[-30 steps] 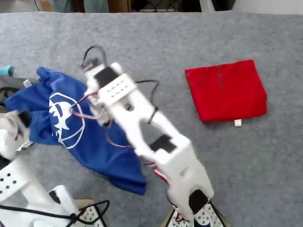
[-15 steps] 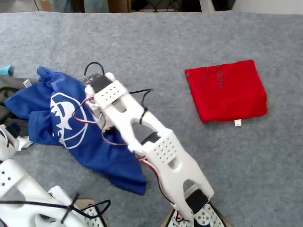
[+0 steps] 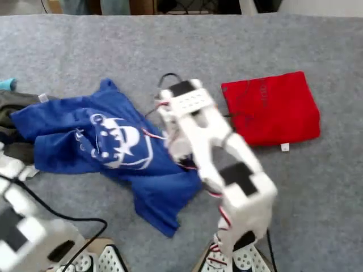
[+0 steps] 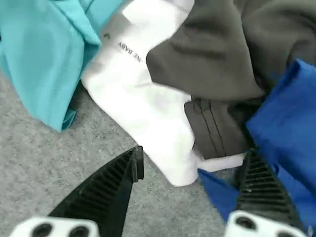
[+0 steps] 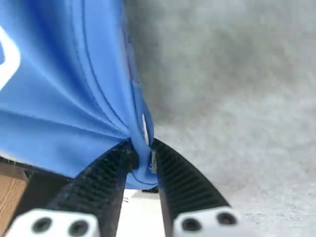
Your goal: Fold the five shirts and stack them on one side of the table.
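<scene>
I am clamping my right gripper [image 5: 143,148] on a fold of the blue shirt [image 3: 62,136], which is lying spread toward the tabletop's [image 3: 181,51] left edge. My left gripper [image 4: 195,157] is hovering, jaws apart, over the white shirt [image 4: 143,98] there. The folded red shirt [image 3: 271,107] is resting near the right edge.

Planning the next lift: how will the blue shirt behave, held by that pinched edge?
Probably floppy: the blue shirt lies crumpled and pleats where the right jaws pinch it. Likely light, since a thin pinch holds it. It may drag on the fuzzy grey table.
</scene>
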`<state>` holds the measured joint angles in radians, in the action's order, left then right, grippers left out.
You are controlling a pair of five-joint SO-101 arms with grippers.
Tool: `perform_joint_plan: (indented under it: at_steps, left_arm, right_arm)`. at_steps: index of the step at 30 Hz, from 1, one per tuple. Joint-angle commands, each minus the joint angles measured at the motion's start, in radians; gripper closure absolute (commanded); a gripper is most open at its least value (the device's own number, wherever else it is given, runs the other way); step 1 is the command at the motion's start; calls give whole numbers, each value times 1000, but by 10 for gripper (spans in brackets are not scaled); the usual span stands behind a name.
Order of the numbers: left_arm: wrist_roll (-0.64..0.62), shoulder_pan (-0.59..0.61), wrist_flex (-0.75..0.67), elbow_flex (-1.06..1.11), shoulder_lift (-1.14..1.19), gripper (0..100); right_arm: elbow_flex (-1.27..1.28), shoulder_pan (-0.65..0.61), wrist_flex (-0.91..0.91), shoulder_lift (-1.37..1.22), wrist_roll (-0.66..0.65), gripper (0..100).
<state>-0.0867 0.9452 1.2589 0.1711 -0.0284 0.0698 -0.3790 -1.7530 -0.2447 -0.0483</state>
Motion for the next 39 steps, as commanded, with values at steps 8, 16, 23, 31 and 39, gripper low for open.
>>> perform_joint_plan:
  at_steps: [8,16,23,31,39]
  left_arm:
    - [-207,-194,144,-585,393,674]
    - [-259,-203,137,-777,644,676]
    - [-252,-216,137,-943,891,826]
    - [-253,5,146,-1310,1010,971]
    - [-256,153,270,-1853,1008,970]
  right_arm:
    - [105,302,-8,598,-176,983]
    - [134,468,-6,885,-295,983]
    - [182,400,8,897,-259,983]
    - [182,390,0,898,-259,983]
    - [209,301,0,895,-259,983]
